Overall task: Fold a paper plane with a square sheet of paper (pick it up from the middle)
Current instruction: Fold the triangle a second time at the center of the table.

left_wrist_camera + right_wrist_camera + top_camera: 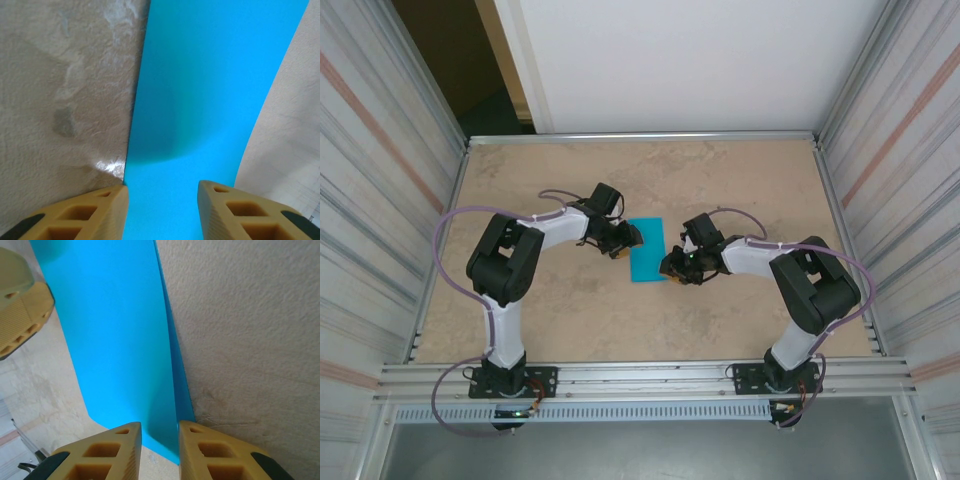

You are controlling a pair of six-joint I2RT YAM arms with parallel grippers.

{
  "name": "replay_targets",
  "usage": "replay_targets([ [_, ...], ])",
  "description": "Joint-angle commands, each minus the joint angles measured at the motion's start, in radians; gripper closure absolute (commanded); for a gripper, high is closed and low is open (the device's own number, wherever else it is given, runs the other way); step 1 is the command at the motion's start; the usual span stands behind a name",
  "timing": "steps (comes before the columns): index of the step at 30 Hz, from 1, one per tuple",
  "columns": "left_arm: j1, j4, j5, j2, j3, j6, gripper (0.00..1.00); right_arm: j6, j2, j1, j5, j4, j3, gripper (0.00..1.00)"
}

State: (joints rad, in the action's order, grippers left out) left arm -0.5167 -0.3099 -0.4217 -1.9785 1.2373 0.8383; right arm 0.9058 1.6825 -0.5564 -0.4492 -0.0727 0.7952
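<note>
I hold left gripper [162, 192] low, wrist pitched down, jaws well parted; right gripper [160, 429] likewise, jaws nearly together.

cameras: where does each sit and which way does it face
top external: above and behind the robot, looking down on the table, left arm, right arm and paper.
left wrist: on the left arm, looking past the left gripper at paper.
right wrist: on the right arm, looking past the right gripper at paper.
shared: all see the paper; right wrist catches the left gripper.
</note>
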Motion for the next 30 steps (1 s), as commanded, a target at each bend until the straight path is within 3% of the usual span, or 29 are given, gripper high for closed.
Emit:
replay_targets([
  [1,0.002,-0.072,0.050,-0.070,-0.050,0.007,0.57,0.012,-0.004,0.005,-0.006,0.024,0.001,0.76],
  [12,0.002,-0.061,0.027,-0.051,-0.039,-0.007,0.57,0.048,0.006,0.017,-0.013,0.048,-0.008,0.81],
  [18,0.001,-0.047,0.005,-0.028,-0.020,-0.021,0.57,0.051,0.006,0.022,-0.024,0.044,-0.011,0.90],
  [24,0.001,0.073,-0.054,0.067,-0.024,-0.069,0.56,0.036,-0.026,0.032,-0.023,0.005,-0.024,0.99],
  [30,0.012,0.121,-0.073,0.099,-0.037,-0.139,0.54,0.004,-0.088,0.052,-0.039,-0.034,-0.056,1.00],
])
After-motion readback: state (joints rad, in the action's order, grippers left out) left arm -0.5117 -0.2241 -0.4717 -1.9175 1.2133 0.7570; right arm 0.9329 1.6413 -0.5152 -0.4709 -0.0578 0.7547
